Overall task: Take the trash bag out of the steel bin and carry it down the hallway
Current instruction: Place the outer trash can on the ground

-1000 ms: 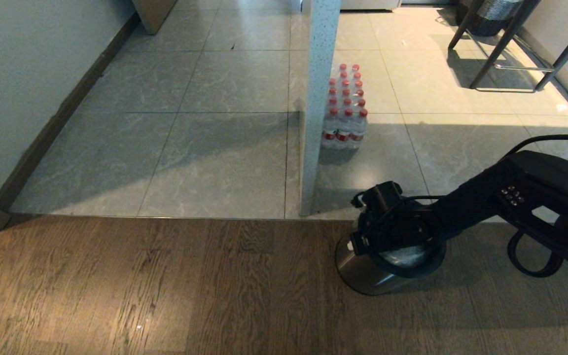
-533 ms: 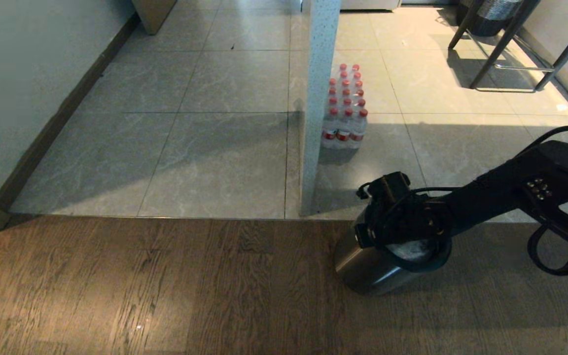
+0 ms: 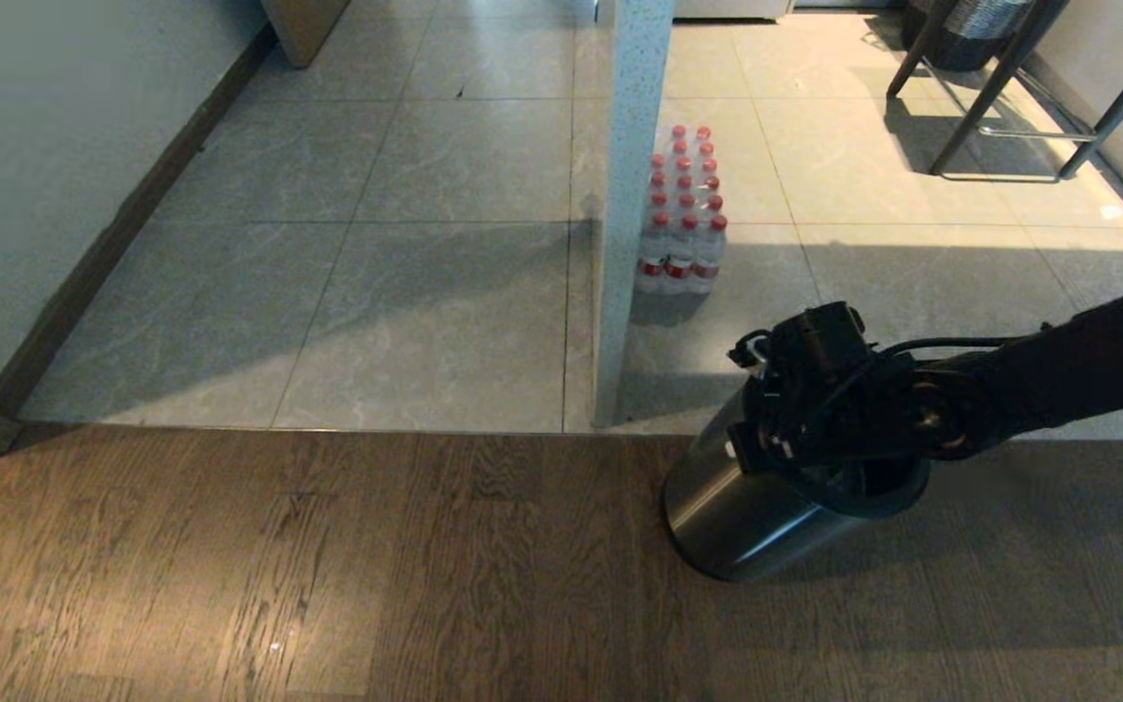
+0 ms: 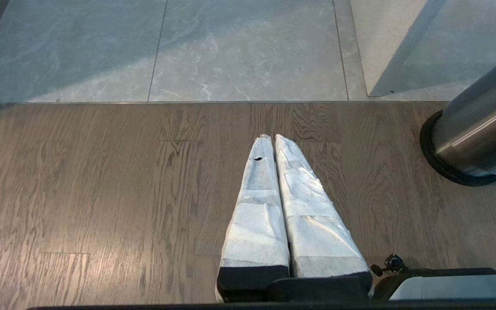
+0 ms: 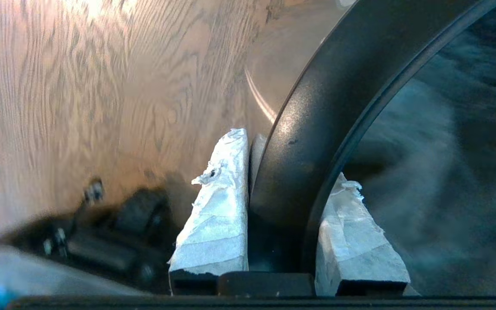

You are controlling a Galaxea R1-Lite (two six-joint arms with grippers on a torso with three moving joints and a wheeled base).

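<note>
steel bin point(image 3: 747, 507) on wood floor point(image 3: 328, 565), tilted, right of centre | tiled hallway point(image 3: 425, 292) beyond the wood | pillar point(image 3: 630, 214) just behind-left of bin | bottle pack point(image 3: 683, 214) on tiles, right of pillar | right gripper point(image 5: 282, 181) fingers point(image 5: 218, 206) straddle bin rim | wall point(image 3: 55, 166) far left

Nothing readable is showing anywhere — the bottles point(image 3: 682, 219) are wearing red labels, but the print on them is too small to read.
</note>
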